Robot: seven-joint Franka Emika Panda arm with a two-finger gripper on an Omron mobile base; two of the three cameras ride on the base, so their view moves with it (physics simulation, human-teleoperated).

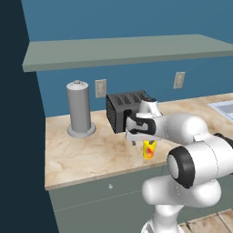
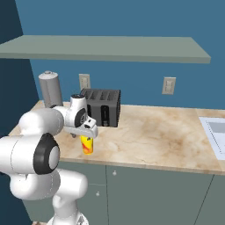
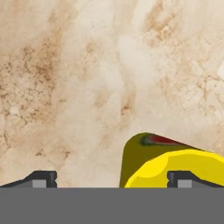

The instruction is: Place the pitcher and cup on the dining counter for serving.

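The cup [image 1: 149, 149] is a small yellow tumbler with a red-orange mark, standing upright on the beige marble counter [image 1: 82, 157] in front of the toaster. My gripper [image 1: 136, 142] hangs just above it, pointing down, jaws open and holding nothing. In the right base view the cup [image 2: 87, 145] stands right under the gripper [image 2: 83, 136]. In the hand view the cup [image 3: 153, 164] lies off-centre, under the right fingertip [image 3: 183, 178], while the gripper [image 3: 113, 178] centres on bare counter. The pitcher and the dining counter are out of view.
A black toaster [image 1: 125, 110] stands close behind the hand. A tall grey metal canister [image 1: 80, 109] is at the back left. A sink [image 2: 217, 134] is set into the counter at the right. A grey-green shelf [image 1: 127, 50] runs overhead.
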